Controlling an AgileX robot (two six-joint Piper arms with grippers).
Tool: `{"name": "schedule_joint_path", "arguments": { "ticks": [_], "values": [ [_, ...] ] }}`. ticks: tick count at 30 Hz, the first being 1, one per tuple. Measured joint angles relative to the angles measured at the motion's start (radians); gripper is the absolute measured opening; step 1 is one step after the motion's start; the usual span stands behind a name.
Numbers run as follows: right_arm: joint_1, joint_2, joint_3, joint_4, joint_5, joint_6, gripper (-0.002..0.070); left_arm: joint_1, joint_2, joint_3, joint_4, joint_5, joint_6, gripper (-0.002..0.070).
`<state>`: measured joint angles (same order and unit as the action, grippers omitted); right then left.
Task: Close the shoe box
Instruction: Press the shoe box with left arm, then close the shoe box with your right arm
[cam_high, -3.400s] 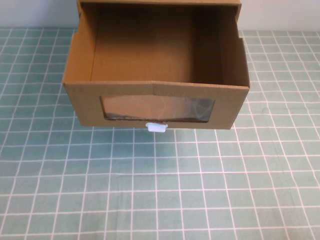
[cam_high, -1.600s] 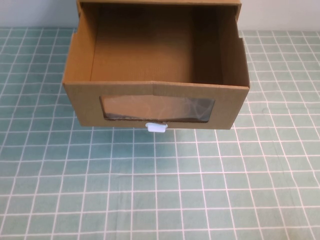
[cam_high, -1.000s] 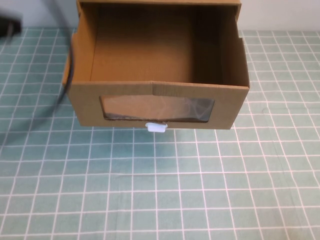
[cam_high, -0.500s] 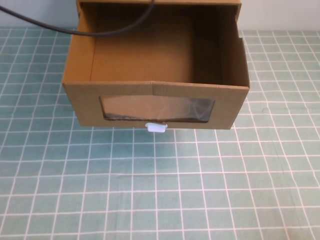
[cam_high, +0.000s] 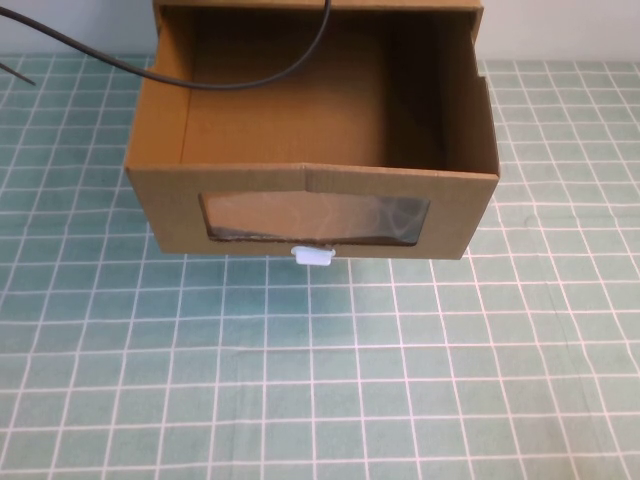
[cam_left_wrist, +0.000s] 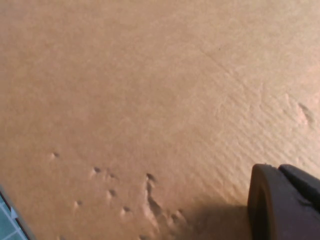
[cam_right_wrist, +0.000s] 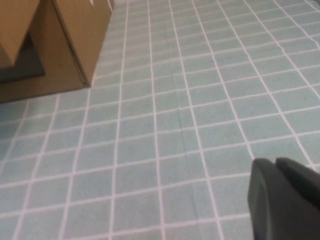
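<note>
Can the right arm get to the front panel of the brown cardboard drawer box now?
Probably yes: the brown cardboard drawer box stands pulled open, and nothing lies on the green checked cloth between it and the right gripper.

A thin black cable, absent from the high view in the two oldest pictures, is now draped in a curve across the open top of the brown cardboard drawer-style shoe box. It runs from the 10 o'clock edge of the view to the box's far rim at 12 o'clock, a little further right along that rim than half a second ago.
</note>
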<state>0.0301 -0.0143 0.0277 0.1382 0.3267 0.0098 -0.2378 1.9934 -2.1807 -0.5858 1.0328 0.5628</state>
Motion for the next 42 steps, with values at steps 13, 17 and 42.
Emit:
{"name": "schedule_joint_path", "arguments": {
  "ticks": [13, 17, 42],
  "values": [
    [0.000, 0.000, -0.015, 0.516, -0.250, 0.000, -0.0013, -0.004, 0.004, -0.004, 0.002, -0.006, 0.000, -0.0005],
    [0.002, 0.051, -0.177, 0.531, 0.045, -0.030, -0.0013, -0.004, 0.004, -0.004, 0.002, -0.006, 0.000, -0.0005],
    [0.485, 1.113, -1.054, 0.391, 0.486, -0.275, -0.0011, -0.005, 0.004, -0.004, 0.006, -0.008, -0.014, -0.0005]
  ]
}}
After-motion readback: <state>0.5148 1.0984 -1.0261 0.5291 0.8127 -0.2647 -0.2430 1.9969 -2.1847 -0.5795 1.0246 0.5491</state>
